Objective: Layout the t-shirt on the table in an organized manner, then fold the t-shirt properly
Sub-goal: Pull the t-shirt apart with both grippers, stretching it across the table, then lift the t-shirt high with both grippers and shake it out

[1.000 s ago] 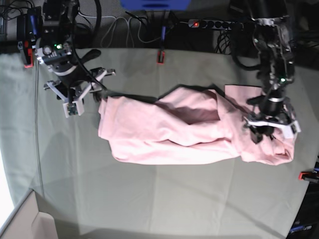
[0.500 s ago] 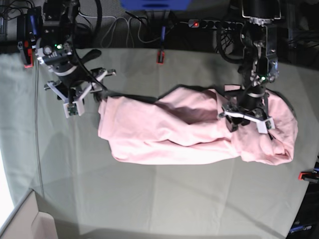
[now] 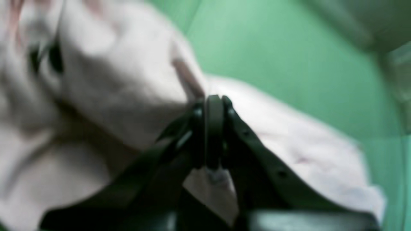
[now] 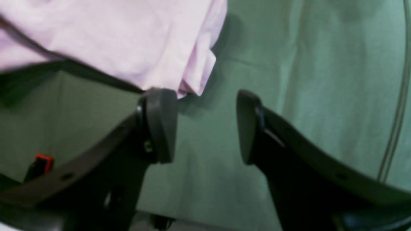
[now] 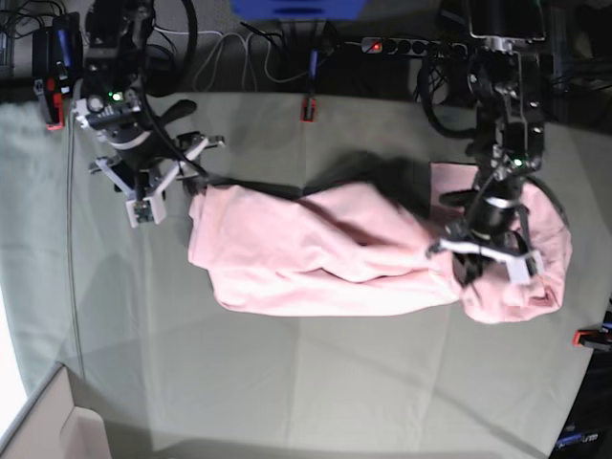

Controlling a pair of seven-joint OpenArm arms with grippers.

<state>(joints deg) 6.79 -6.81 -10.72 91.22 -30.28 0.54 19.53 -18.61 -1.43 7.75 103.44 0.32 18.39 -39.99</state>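
A: Start with the biggest thing. Where does the shirt sit?

B: The table (image 5: 287, 382), under its grey-green cloth, carries the t-shirt (image 5: 325, 258) as a rumpled pink heap across the middle, plain side up, running from near the right arm's end to the far side under the left arm. Against half a second ago, the fold at the heap's top middle has blurred and dropped lower; the rest lies the same.

A: And the left gripper?

B: The left gripper (image 5: 485, 253) has slid toward the near edge of the heap. Its fingers stood apart a second ago; now they are pressed together, and the wrist view shows them meeting right at a fold of pink cloth, though it is too blurred to tell whether any is pinched.

A: The right one?

B: The right gripper (image 4: 207, 125) has barely moved. Its fingers stand apart over bare cloth, well above the shirt's corner.
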